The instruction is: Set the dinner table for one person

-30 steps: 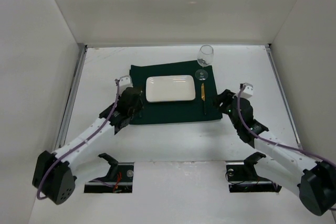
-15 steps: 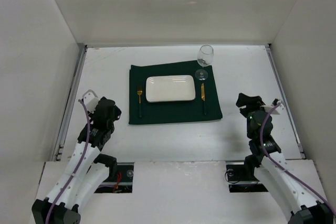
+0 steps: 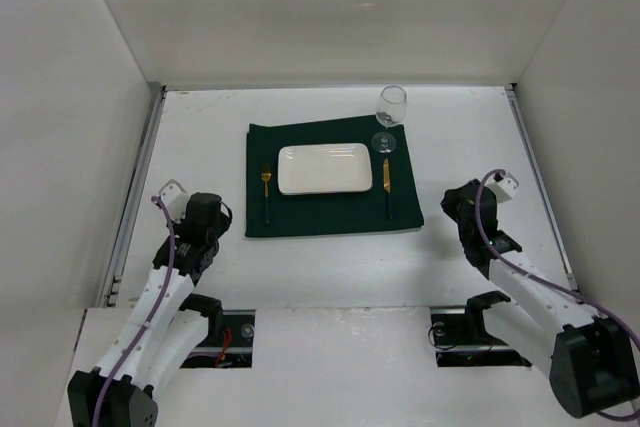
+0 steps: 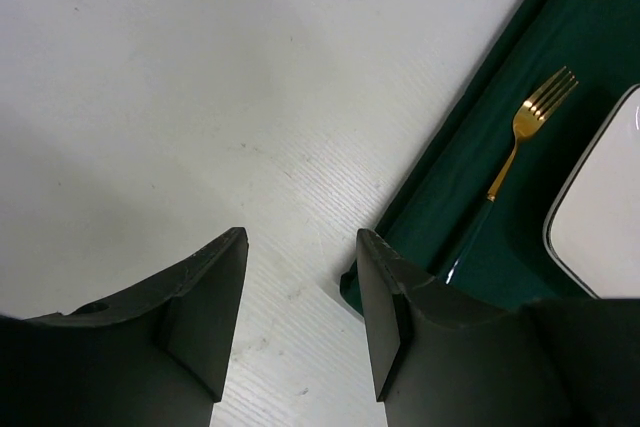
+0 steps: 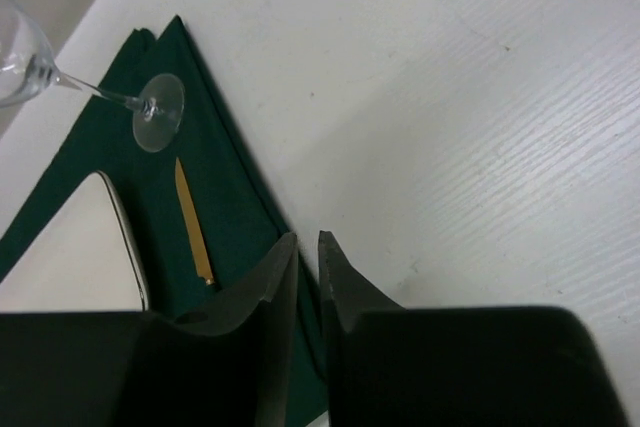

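The dinner table (image 3: 330, 257) carries a dark green mat (image 3: 330, 209) with a white rectangular plate (image 3: 324, 168) in its middle. A gold fork (image 3: 266, 187) lies left of the plate and a gold knife (image 3: 387, 182) right of it. A wine glass (image 3: 390, 112) stands at the mat's far right corner. My left gripper (image 3: 208, 212) hovers off the mat's near left corner, open and empty (image 4: 300, 237), with the fork (image 4: 520, 142) ahead. My right gripper (image 3: 458, 202) is off the mat's right edge, its jaws nearly together on nothing (image 5: 308, 237).
Thin metal rails (image 3: 140, 177) run along both table sides, and white walls close in the back and sides. The arm bases and their dark mounts (image 3: 215, 332) sit at the near edge. Bare tabletop (image 5: 480, 97) lies right of the mat.
Both arms have drawn back from the mat mainly outward, to either side. The fork now shows on the mat where the left gripper was. The right jaws have closed.
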`<state>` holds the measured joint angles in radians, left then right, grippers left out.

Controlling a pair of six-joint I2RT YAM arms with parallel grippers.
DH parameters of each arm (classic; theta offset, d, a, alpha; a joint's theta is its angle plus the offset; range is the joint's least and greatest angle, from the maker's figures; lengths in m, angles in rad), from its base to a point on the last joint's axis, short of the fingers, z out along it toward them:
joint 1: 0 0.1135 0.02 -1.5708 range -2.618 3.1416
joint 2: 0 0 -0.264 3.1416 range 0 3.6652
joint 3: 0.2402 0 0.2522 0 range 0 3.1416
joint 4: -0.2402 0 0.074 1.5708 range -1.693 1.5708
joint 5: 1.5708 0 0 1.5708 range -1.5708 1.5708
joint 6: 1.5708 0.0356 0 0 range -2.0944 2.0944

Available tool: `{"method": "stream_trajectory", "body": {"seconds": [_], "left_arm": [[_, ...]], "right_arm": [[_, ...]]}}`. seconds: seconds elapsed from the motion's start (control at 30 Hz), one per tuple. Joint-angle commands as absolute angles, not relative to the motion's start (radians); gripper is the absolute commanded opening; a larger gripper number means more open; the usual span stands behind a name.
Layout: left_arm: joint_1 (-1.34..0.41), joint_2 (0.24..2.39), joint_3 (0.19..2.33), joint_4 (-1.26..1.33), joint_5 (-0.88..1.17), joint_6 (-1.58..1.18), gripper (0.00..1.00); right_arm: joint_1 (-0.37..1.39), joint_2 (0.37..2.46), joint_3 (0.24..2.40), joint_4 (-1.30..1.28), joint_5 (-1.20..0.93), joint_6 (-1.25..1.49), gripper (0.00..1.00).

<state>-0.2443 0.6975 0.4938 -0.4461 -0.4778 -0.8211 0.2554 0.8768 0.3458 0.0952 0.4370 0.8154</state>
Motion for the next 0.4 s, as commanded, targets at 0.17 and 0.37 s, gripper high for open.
{"method": "stream_trajectory", "body": {"seconds": [0.17,0.37], "left_arm": [[-0.238,0.710,0.486,-0.402,-0.460,-0.830,0.45],[-0.257,0.762,0.509,-0.370,-0.456,-0.810,0.45]], "right_arm": [[0.318,0.978,0.448,0.078,0.396,0.785,0.22],[0.347,1.032,0.492,0.034,0.423,0.775,0.12]]}}
